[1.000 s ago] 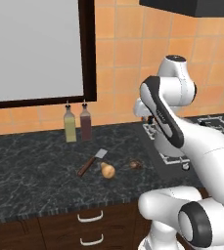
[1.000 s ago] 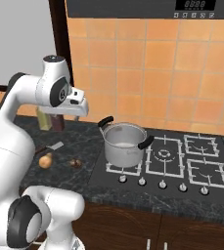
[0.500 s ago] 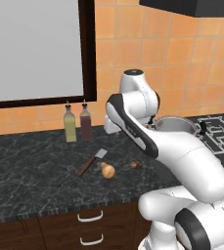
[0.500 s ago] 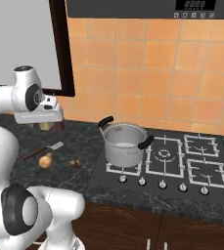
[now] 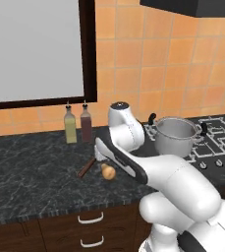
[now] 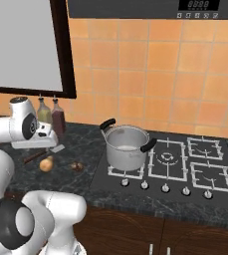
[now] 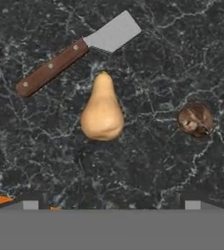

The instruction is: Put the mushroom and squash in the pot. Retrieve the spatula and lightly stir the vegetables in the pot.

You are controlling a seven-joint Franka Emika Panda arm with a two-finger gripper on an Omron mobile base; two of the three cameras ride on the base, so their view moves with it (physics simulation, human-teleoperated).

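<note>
Now hovering above the dark speckled stone counter point(image 7: 30, 146), reaching for the first vegetable. Directly below: pale tan pear-shaped squash point(image 7: 101, 110), with tiny dark brown mushroom point(image 7: 195, 120) beside it and wooden-handled, steel-bladed spatula point(image 7: 74, 51) nearby. Shiny steel pot point(image 6: 127, 147) waiting on the hob. Jaw spread wide. Next, probably: descend and centre over one vegetable.

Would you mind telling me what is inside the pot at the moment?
Through the open top of the pot, the right base view shows bare, pale steel. The near wall hides part of the floor. The squash and mushroom lie on the counter beside the spatula.
</note>
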